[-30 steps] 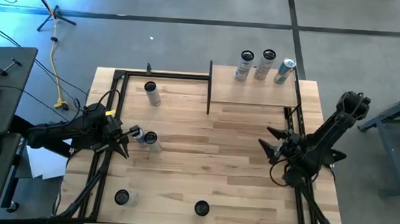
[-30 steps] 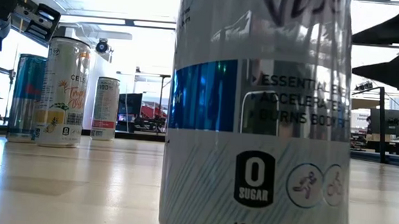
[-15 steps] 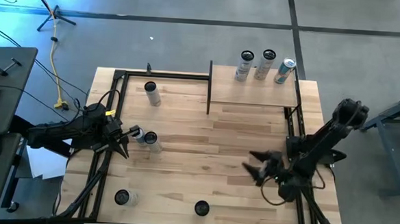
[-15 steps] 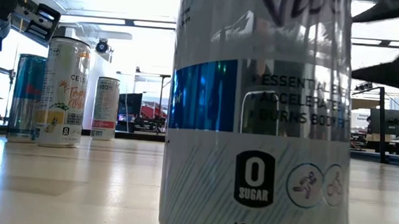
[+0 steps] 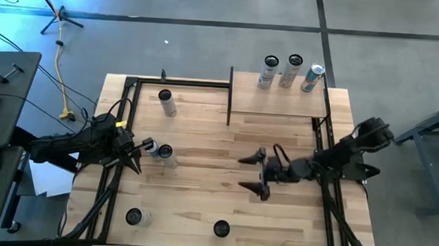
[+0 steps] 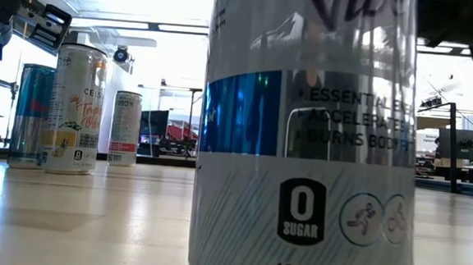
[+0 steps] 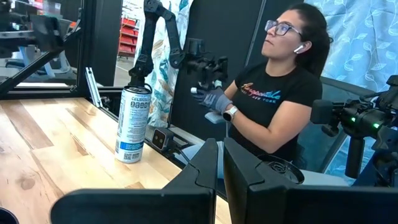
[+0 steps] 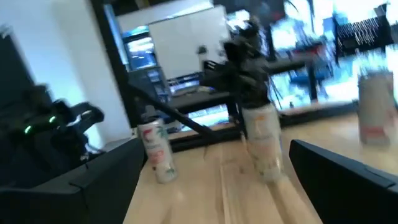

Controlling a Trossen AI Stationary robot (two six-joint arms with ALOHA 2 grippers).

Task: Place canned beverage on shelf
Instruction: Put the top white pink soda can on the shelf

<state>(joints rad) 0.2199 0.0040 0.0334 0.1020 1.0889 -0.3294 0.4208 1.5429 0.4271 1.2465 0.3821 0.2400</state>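
Observation:
The shelf (image 5: pixel 277 96), a small light-wood board on black posts, stands at the table's far right with three cans on it (image 5: pixel 291 69). Several more cans stand upright on the tabletop: a pair at the left (image 5: pixel 159 151), one far left (image 5: pixel 165 103), and two at the near edge (image 5: pixel 221 228), (image 5: pixel 134 217). My right gripper (image 5: pixel 253 174) is open and empty above the table's middle, pointing toward the left; its wrist view shows its fingers wide apart (image 8: pixel 211 180). My left gripper (image 5: pixel 136 162) is shut and empty, just left of the pair of cans.
Black frame rails (image 5: pixel 122 118) run along the table's left and right edges. A tall can (image 6: pixel 310 137) fills the low view's foreground. A person (image 7: pixel 273 99) sits beyond the table's edge in the left wrist view. Bare wood lies between my right gripper and the left cans.
My right gripper has swung from near the table's right edge toward the left, out over the table's middle, and has stayed open. The cans have not moved.

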